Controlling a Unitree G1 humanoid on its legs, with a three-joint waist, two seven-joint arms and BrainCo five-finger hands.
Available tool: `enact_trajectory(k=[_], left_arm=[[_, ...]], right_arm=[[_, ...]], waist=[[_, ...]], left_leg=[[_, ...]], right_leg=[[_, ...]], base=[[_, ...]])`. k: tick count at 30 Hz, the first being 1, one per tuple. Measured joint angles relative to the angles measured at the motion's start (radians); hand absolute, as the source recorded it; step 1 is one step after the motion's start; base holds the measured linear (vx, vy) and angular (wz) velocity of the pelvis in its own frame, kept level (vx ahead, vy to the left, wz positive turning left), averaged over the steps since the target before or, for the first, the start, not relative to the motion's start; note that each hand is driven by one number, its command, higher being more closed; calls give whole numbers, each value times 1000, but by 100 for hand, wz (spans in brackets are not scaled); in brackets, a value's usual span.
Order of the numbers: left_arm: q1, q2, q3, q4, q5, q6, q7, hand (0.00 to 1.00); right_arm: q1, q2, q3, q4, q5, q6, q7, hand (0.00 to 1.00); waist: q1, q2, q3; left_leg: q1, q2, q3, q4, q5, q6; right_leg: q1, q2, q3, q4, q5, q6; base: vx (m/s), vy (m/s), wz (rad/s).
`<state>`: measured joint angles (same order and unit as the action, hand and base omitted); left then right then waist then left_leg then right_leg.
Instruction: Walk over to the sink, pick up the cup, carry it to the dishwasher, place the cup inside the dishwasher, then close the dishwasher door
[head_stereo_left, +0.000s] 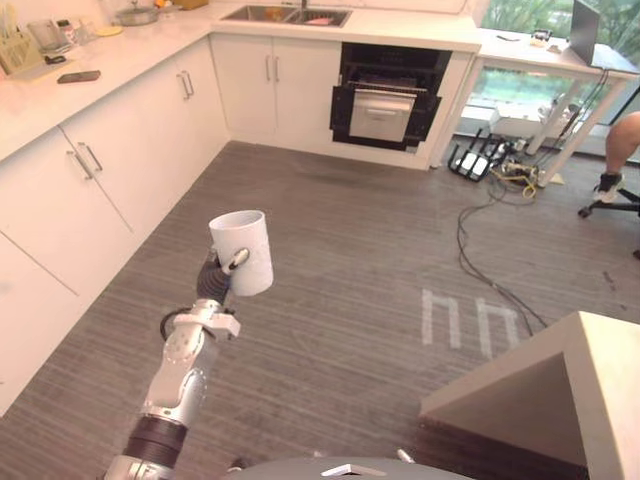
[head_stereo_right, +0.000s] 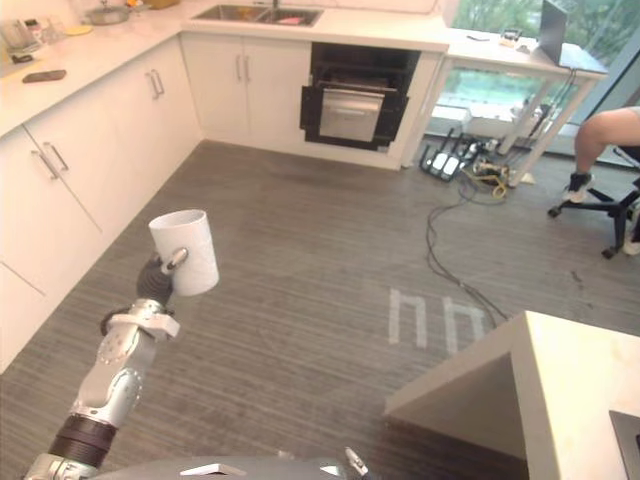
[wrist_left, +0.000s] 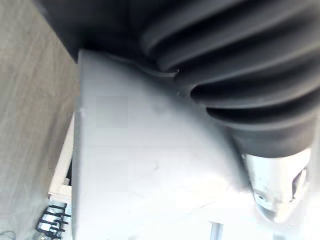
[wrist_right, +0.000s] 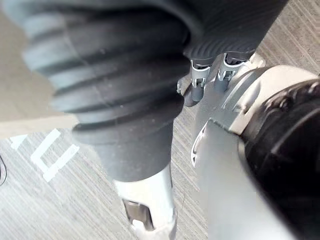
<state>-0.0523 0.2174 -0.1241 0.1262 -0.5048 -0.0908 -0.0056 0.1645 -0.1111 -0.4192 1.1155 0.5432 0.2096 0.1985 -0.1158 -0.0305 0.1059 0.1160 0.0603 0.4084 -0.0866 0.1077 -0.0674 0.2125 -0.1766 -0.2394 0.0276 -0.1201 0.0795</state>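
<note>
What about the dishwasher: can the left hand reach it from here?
Probably not yet: the left hand holds the cup far short of the open dishwasher, with open floor between; nothing blocks the walk.

White cup (head_stereo_left: 243, 250) (slightly tilted) raised above the floor (head_stereo_left: 380, 240).

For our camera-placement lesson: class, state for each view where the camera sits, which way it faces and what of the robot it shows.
Left eye view: on the head, looking down across the floor to the dishwasher; left arm, left hand gripping the cup.
Right eye view: beside it, same scene, slightly offset.
Left wrist view: along the left hand, onto the cup's side.
Right wrist view: along the right hand, down at the floor.
</note>
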Motion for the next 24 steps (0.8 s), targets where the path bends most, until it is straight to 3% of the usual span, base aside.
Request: enact_trajectory(k=[2,4,5,6,7,8,9,10,11,12,13,14,16,18,19,20,21,22,23,24], left_arm=[[9,-25,32,-4,0,52,20,100],[13,-42,49,-15,3,100,30,100],[12,-42,42,-38,16,132,42,100],[12,-43,41,-57,20,146,51,100],[12,-43,41,-57,20,146,51,100],[13,-46,32,-93,24,160,69,100],[17,-53,35,-118,31,160,72,100],[17,-62,39,-128,34,160,73,100],[15,-63,51,-140,39,160,74,100],[14,-58,41,-146,44,161,74,100],[11,-56,32,-148,56,162,67,100],[2,-46,7,-153,64,168,58,100],[-7,-38,-41,-156,70,172,37,100],[-6,-39,-49,-156,70,172,30,100],[0,-39,-51,-170,70,170,10,100],[3,-39,-52,-180,70,165,3,100],[7,-48,-60,-194,70,154,-5,100],[8,-54,-73,-203,71,144,-12,100],[18,-80,-90,-231,77,119,-34,100],[13,-86,-94,-238,78,110,-43,100]], right_arm=[[25,0,-76,2,42,17,-15,0],[39,-5,-137,1,31,16,-32,0],[46,-15,-159,0,-19,2,-33,0],[57,-14,-170,-1,-52,-16,-32,0],[57,-14,-170,-1,-52,-16,-32,0],[82,-13,-172,-3,-77,-60,-26,0],[95,-12,-170,-3,-74,-78,-23,0],[93,-7,-171,-3,-69,-81,-22,0],[80,9,-171,-6,-36,-85,-10,0],[79,31,-167,-19,12,-90,1,0],[79,44,-159,-31,56,-94,6,0],[91,67,-135,-57,126,-106,16,0],[101,88,-88,-94,158,-134,14,0],[113,94,-38,-150,159,-165,8,0],[135,96,18,-231,143,-219,-21,0],[141,94,26,-252,118,-237,-34,0],[145,83,26,-287,87,-262,-51,0],[151,75,28,-314,72,-279,-62,0],[167,55,60,-378,30,-318,-90,0],[158,51,72,-399,18,-329,-101,0]], waist=[[10,14,7],[5,32,20],[-1,32,35],[-6,21,42],[-6,21,42],[-15,15,46],[-18,35,55],[-14,42,59],[-7,49,74],[-3,51,78],[-4,51,79],[-7,42,78],[-5,28,80],[-1,19,87],[0,16,82],[0,18,75],[-2,41,63],[-4,64,48],[-4,123,17],[-8,130,14]], left_leg=[[0,-2,0,0,-15,1],[7,-9,-18,5,-33,17],[20,-20,-28,6,-38,27],[43,-40,-37,6,-51,39],[43,-40,-37,6,-51,39],[81,-60,-74,6,-82,60],[103,-58,-95,7,-101,80],[109,-56,-109,13,-107,89],[105,-33,-117,58,-137,94],[90,-11,-122,105,-171,94],[85,-8,-130,117,-183,93],[79,-19,-151,121,-195,91],[105,-61,-178,125,-212,82],[134,-75,-184,166,-263,83],[156,-78,-190,243,-363,89],[167,-78,-191,258,-390,88],[180,-66,-208,273,-426,94],[184,-54,-219,278,-448,95],[210,-16,-217,268,-467,92],[204,-2,-210,310,-460,79]], right_leg=[[-35,-19,-32,85,-22,-18],[-106,-56,-79,281,-43,-49],[-188,-107,-99,494,-35,-69],[-245,-157,-98,641,-2,-125],[-245,-157,-98,641,-2,-125],[-316,-199,-36,813,166,-176],[-374,-195,14,892,248,-127],[-402,-179,30,929,178,-107],[-445,-128,38,929,47,-74],[-465,-62,31,791,-5,-39],[-460,-30,31,669,-5,-17],[-442,11,39,410,33,23],[-434,28,42,101,135,38],[-431,34,40,66,155,26],[-422,39,52,123,134,-5],[-427,43,70,151,160,-36],[-440,46,71,218,185,-63],[-455,51,65,265,187,-64],[-484,78,37,360,96,-68],[-488,82,26,392,61,-69]], base=[[30,19,10],[57,75,6],[44,132,15],[19,130,11],[71,148,38],[116,163,41],[159,171,40],[187,167,5],[204,155,-8],[180,126,0],[174,67,29],[156,-1,44],[388,-40,52],[405,-79,30],[402,-122,26],[539,-171,34],[410,-132,31],[654,-187,38],[440,-120,34],[584,-155,40]])
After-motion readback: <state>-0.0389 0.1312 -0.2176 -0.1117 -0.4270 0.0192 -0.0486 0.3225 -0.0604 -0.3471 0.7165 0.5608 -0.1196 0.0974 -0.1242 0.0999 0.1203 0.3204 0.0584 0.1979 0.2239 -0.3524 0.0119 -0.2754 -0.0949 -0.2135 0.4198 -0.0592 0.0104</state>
